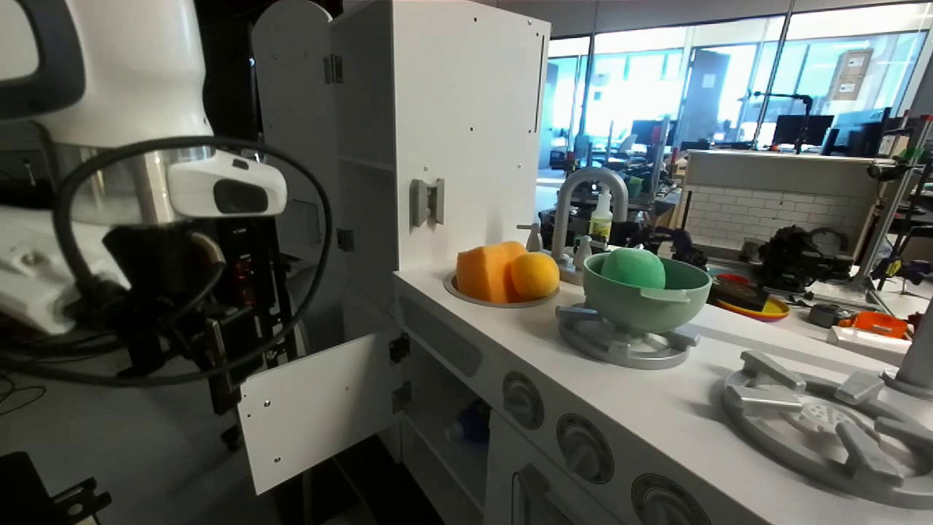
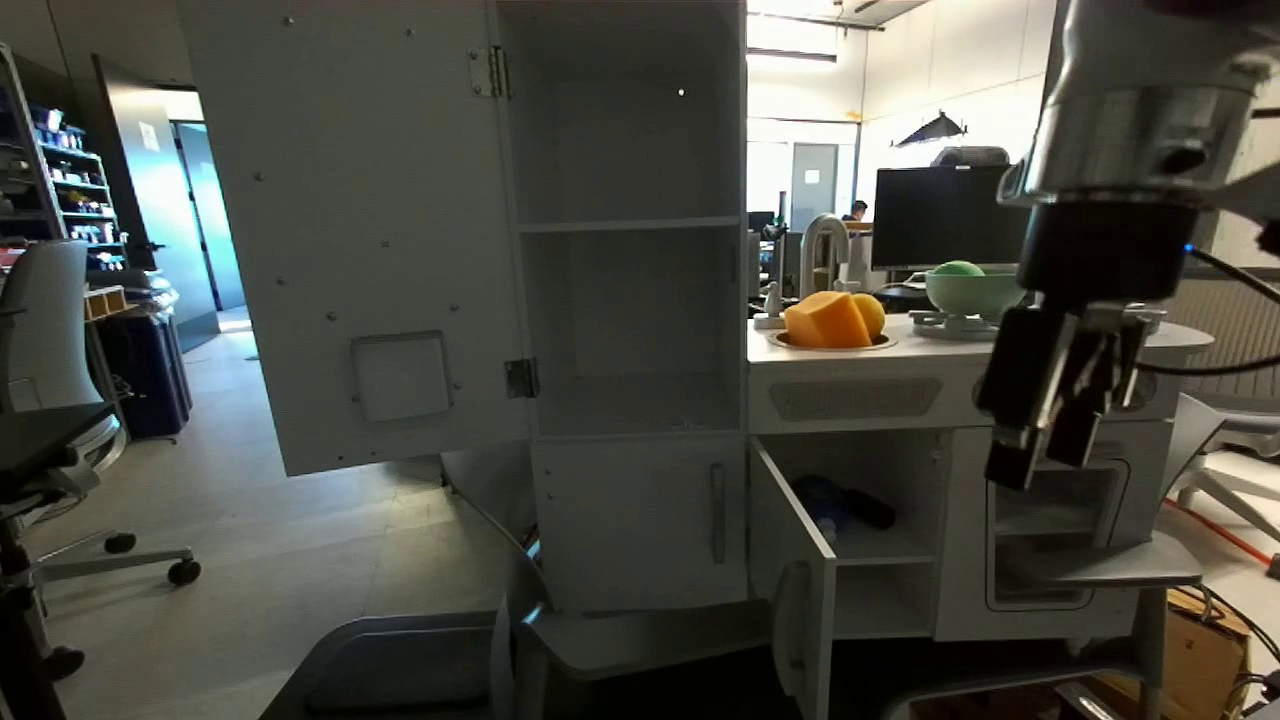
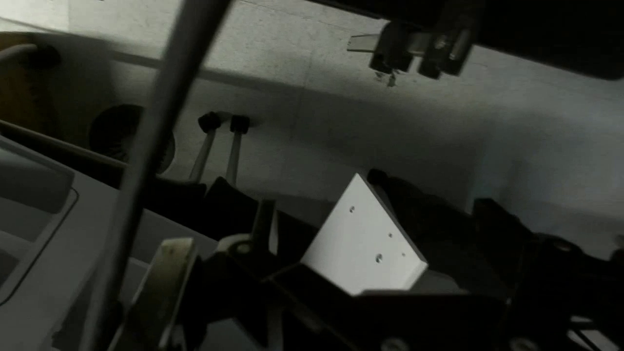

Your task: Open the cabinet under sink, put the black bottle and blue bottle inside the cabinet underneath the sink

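Observation:
The white door (image 1: 321, 408) of the cabinet under the sink stands swung open. It also shows in an exterior view (image 2: 800, 590) and in the wrist view (image 3: 363, 239). Inside the cabinet (image 2: 885, 558), a dark blue bottle (image 2: 822, 500) and a black bottle (image 2: 872, 508) lie close together on the upper shelf; they are dim and the door hides part of them. A dark blue shape, the blue bottle (image 1: 475, 421), shows inside in an exterior view. My gripper (image 2: 1040, 462) is open and empty, outside and in front of the counter; its fingers stand apart in the wrist view (image 3: 378, 214).
The sink (image 1: 466, 297) holds an orange block and an orange ball. A green bowl (image 1: 649, 310) with a green ball stands on a burner. A tall cabinet's upper door (image 2: 380, 240) is open. A grey chair seat (image 2: 660, 640) stands low in front. A cable loops around my arm.

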Controlling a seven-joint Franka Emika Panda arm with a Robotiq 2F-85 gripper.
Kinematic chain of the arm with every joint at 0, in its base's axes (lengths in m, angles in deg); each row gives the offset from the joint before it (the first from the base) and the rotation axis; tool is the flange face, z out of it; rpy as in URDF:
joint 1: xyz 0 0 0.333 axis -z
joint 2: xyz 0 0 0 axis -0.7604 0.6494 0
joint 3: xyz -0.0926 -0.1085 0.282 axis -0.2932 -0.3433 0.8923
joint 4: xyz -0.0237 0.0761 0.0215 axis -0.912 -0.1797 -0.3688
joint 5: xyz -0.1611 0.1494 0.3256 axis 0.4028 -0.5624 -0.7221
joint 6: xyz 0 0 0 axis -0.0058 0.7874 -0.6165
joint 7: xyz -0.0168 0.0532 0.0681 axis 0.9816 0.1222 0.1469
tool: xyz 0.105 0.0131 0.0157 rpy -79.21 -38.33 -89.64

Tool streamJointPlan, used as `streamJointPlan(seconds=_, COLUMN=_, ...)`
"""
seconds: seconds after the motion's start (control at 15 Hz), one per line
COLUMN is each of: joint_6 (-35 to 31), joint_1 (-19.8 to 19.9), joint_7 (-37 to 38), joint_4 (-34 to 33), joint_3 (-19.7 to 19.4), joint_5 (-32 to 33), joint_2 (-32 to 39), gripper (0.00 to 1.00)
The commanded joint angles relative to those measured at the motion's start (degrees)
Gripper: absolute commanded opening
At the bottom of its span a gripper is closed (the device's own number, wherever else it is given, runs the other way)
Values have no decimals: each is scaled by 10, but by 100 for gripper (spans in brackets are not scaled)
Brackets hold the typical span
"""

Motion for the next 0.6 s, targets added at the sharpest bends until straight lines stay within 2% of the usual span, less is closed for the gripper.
streamJointPlan(seconds=0.0, joint_6=133, joint_1=2, joint_7=-86, joint_4=-37, joint_3=26, joint_5=-146, joint_2=-117, gripper=100)
streamJointPlan(seconds=0.07, joint_6=176, joint_1=-7, joint_7=-87, joint_4=-46, joint_3=18, joint_5=-163, joint_2=-153, gripper=100)
streamJointPlan(seconds=0.13, joint_6=213, joint_1=-117, joint_7=-72, joint_4=-57, joint_3=-96, joint_5=-148, joint_2=-175, gripper=100)
streamJointPlan(seconds=0.2, joint_6=253, joint_1=-130, joint_7=-62, joint_4=-61, joint_3=-118, joint_5=-122, joint_2=-202, gripper=100)
streamJointPlan(seconds=0.47, joint_6=422, joint_1=-292, joint_7=28, joint_4=-90, joint_3=-291, joint_5=26, joint_2=-302, gripper=100)
streamJointPlan(seconds=0.53, joint_6=457, joint_1=-312, joint_7=26, joint_4=-94, joint_3=-322, joint_5=59, joint_2=-325, gripper=100)
